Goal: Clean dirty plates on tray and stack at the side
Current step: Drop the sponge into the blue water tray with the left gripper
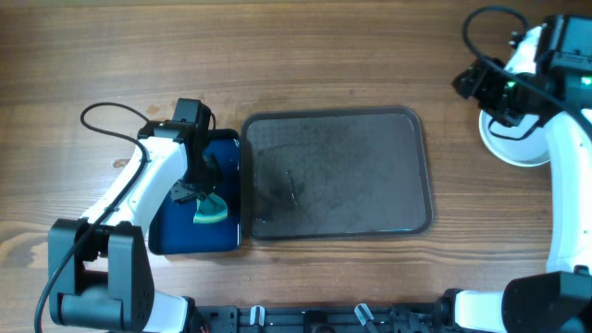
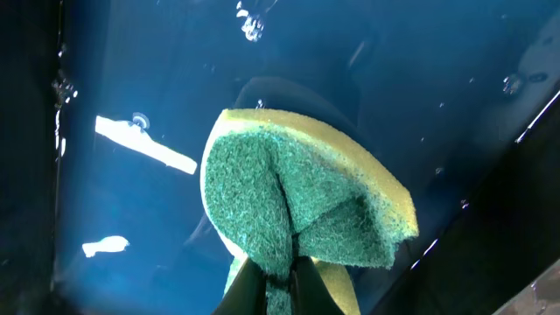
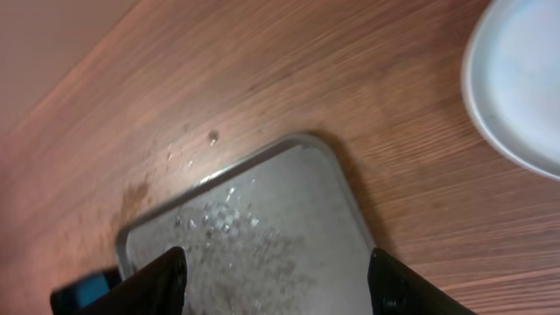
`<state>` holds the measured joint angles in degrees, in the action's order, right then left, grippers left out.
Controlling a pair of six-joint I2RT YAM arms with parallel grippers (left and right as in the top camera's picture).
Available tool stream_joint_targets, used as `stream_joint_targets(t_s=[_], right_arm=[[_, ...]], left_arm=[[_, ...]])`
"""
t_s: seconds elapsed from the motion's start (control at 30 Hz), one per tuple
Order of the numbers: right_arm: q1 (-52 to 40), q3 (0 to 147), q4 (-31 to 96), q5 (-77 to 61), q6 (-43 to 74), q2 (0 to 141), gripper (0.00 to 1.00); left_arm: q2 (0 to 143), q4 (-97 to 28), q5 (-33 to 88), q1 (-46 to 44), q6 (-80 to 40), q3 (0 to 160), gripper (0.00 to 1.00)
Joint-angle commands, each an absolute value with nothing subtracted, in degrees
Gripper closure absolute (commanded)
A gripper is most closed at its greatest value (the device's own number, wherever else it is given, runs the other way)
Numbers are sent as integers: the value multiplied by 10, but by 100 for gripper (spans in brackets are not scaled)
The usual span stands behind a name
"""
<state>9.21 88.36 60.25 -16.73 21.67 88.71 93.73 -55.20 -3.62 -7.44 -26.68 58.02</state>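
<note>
The large dark grey tray [image 1: 338, 176] lies mid-table with no plate on it, only wet marks; its corner shows in the right wrist view [image 3: 280, 236]. White plates [image 1: 518, 143] sit stacked at the right, partly under my right arm, and show at the top right in the right wrist view [image 3: 521, 83]. My right gripper [image 1: 474, 81] is open and empty, raised above the table left of the plates [image 3: 276, 280]. My left gripper [image 1: 199, 190] is shut on the green sponge [image 2: 297, 197] over the blue tray [image 1: 171, 231].
The small dark blue tray [image 2: 131, 79] holds water and lies against the grey tray's left side. Bare wooden table [image 1: 305, 55] lies behind both trays. Water drops mark the wood by the grey tray's corner [image 3: 188, 157].
</note>
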Motion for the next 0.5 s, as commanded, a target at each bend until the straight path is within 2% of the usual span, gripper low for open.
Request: stream_joint_targets(t_s=[0.0, 0.03, 0.07, 0.1, 0.13, 0.2, 0.23, 0.47], right_arm=[[53, 897, 605, -170, 195, 866, 33], [46, 897, 606, -164, 195, 864, 32], [37, 897, 605, -154, 195, 863, 32], [30, 897, 605, -147, 195, 862, 32], [26, 897, 605, -144, 194, 862, 32], [24, 897, 606, -144, 192, 862, 31], [24, 897, 607, -144, 187, 862, 31], [20, 897, 567, -137, 96, 795, 29]], left_arm=[[929, -538, -42, -72, -273, 570, 87], [929, -537, -42, -72, -273, 570, 76], [929, -536, -42, -72, -272, 570, 69], [929, -535, -42, -72, -272, 570, 53], [929, -536, -42, -72, -272, 570, 26], [929, -536, -42, -72, -272, 570, 6], [929, -536, -42, -72, -272, 570, 0], [927, -540, -42, -72, -273, 592, 0]])
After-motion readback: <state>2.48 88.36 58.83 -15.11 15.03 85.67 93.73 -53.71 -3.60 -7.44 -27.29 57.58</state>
